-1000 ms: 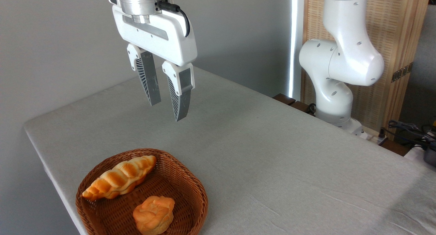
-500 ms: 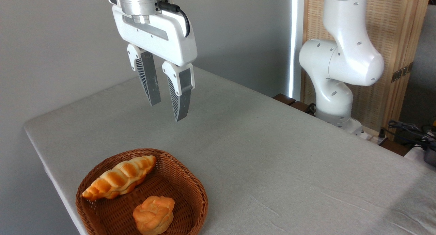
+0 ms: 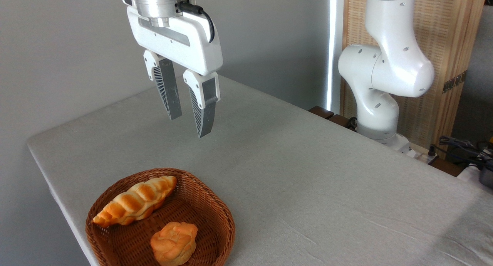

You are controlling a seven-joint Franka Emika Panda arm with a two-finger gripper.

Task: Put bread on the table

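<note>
Basket, brown wicker, sitting nearest, at front left corner of table. Small knotted orange bun lying in its front part. Bread, long twisted golden loaf, resting behind bun along basket's back left side, one tip leaning on rim; bun and loaf apart. Further back, gripper hanging well above grey tabletop, fingers pointing down, fully parted, gripping nothing. Farthest, white arm base standing at table's right edge.
</note>
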